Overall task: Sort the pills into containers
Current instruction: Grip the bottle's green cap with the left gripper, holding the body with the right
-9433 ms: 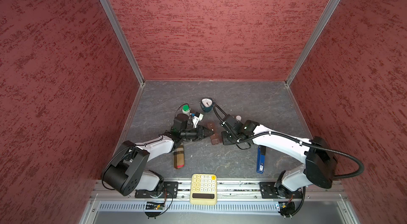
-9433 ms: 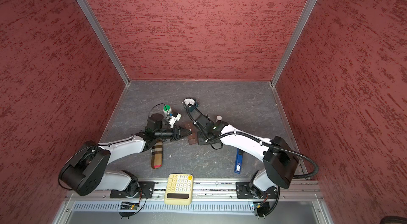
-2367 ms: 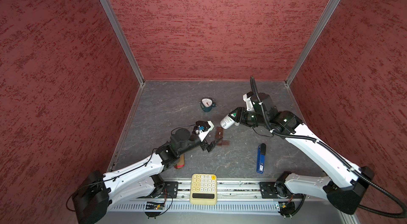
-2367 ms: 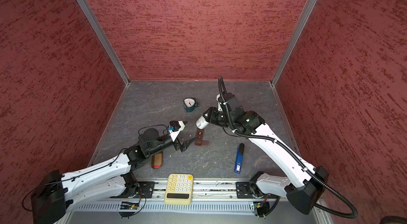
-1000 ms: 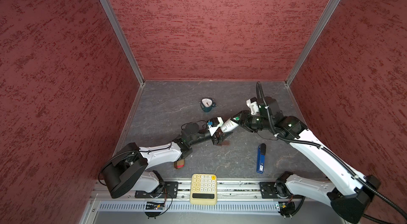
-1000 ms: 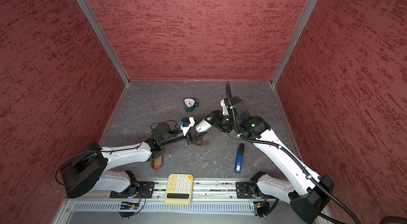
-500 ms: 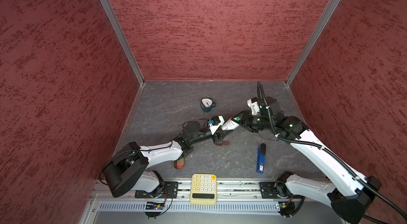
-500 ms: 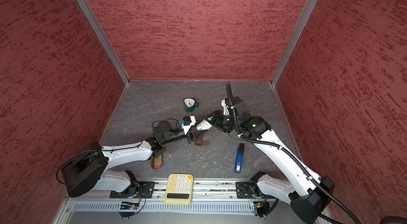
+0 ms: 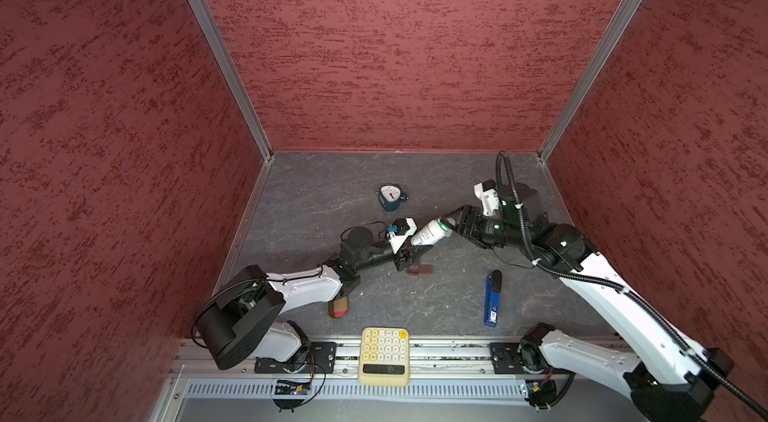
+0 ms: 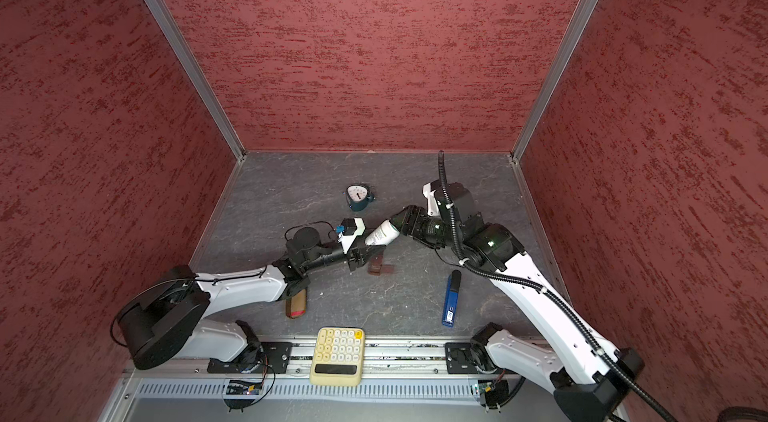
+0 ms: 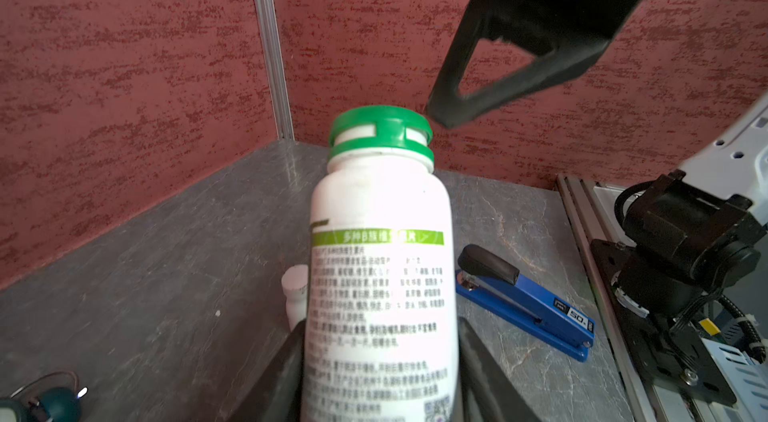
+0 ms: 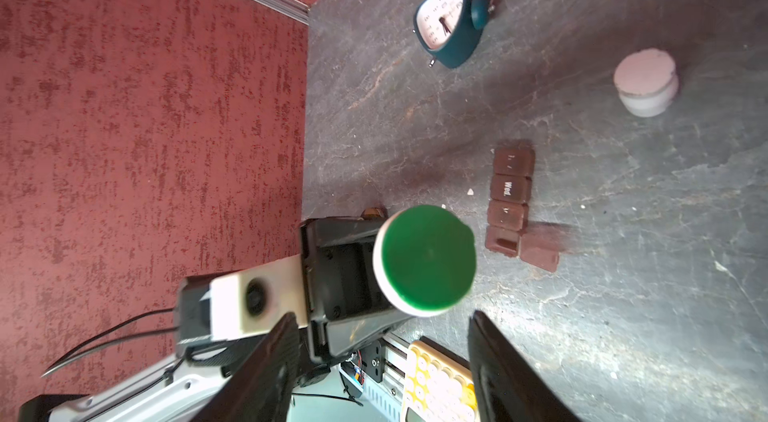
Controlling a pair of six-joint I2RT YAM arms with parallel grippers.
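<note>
Presently, the left jaws are closed on the lower body of a white bottle (image 11: 380, 274) with a green cap (image 12: 428, 258). They hold it raised off the desk (image 9: 316, 200) and tilted, cap end toward the right arm (image 9: 590, 274).

Just at the cap, the right jaws stand wide apart and are not closed on it. In the left wrist view one finger sits beside the cap's rim.

On the desk just beside the left jaws, near the middle in both top views, the pill box (image 12: 509, 200) lies flat. It is a dark brown strip of small square cells with white marks (one reads "Wed."). The lid of its end cell appears swung open to the side.

Around the strip the pills (image 12: 470, 192) show as a few tiny white specks lying loose on the desk. Whether any cell holds one cannot be told.

Other items noted:
- a small all-white bottle (image 12: 646, 81), upright and well apart from the strip
- a teal alarm clock (image 9: 390, 198) toward the back wall
- a blue stapler (image 9: 492, 297) on the right side
- a yellow calculator (image 9: 384, 355) at the front edge
</note>
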